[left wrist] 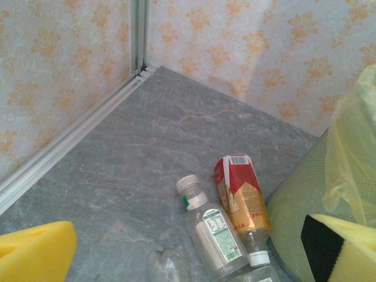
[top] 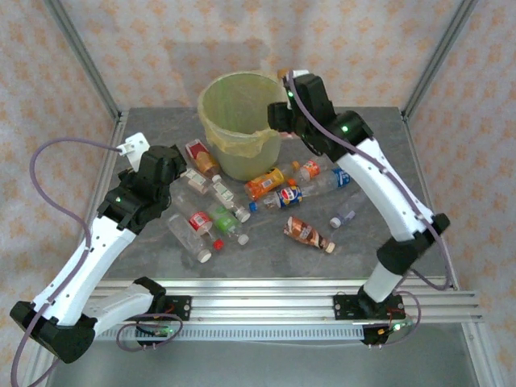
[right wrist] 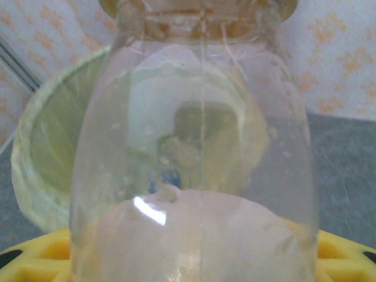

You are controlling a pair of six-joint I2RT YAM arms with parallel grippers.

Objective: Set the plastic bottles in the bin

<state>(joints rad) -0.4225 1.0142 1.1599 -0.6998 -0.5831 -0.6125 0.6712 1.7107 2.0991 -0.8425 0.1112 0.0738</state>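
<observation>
– Where's the bin (top: 240, 121)?
– Upper centre of the top view, on the grey table (top: 379, 234).
– And the right gripper (top: 280, 114)?
– By the bin's right rim, clamped on a clear bottle (right wrist: 194, 147).
– The left gripper (top: 179, 171)?
– Left of centre, its yellow pads (left wrist: 35, 252) wide apart. A red-labelled bottle (left wrist: 241, 202) and a white-capped bottle (left wrist: 214, 235) lie side by side just beyond them, beside the bin.
– The other bottles (top: 274, 197)?
– Scattered mid-frame, below the bin.
</observation>
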